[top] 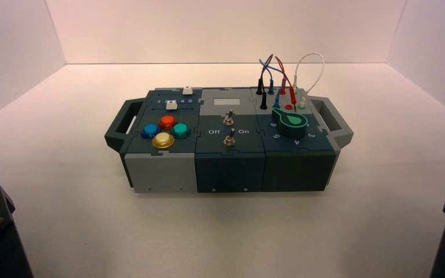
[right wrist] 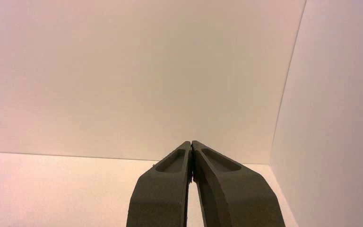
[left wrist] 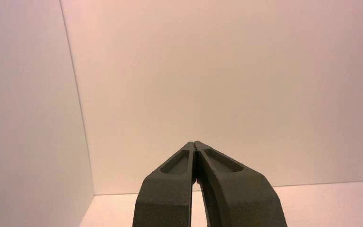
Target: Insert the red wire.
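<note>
Box (top: pixel 226 142): we are seeing it sitting on the white worktop (top: pixel 220 231), well ahead of both arms, with a handle at each end.
Red wire (top: pixel 283 72): we are finding it at the box's far right corner, arching up among the blue, black and white wires; one red plug (top: pixel 294 95) is standing by the sockets there, and we cannot tell whether it is seated.
Knob (top: pixel 290 123): a green pointer knob is sitting just near of the wires, on the right section.
Buttons (top: pixel 163 130): red, blue, green and yellow ones are clustering on the left section.
Switches (top: pixel 229 128): two toggles are standing in the middle section, beside "Off" and "On".
Left gripper (left wrist: pixel 195 143): we are seeing its fingers (left wrist: pixel 170 189) pressed together on nothing, pointing level at the far wall, away from the box.
Right gripper (right wrist: pixel 191 142): its fingers (right wrist: pixel 163 189) are likewise together and holding nothing, facing the far wall.
</note>
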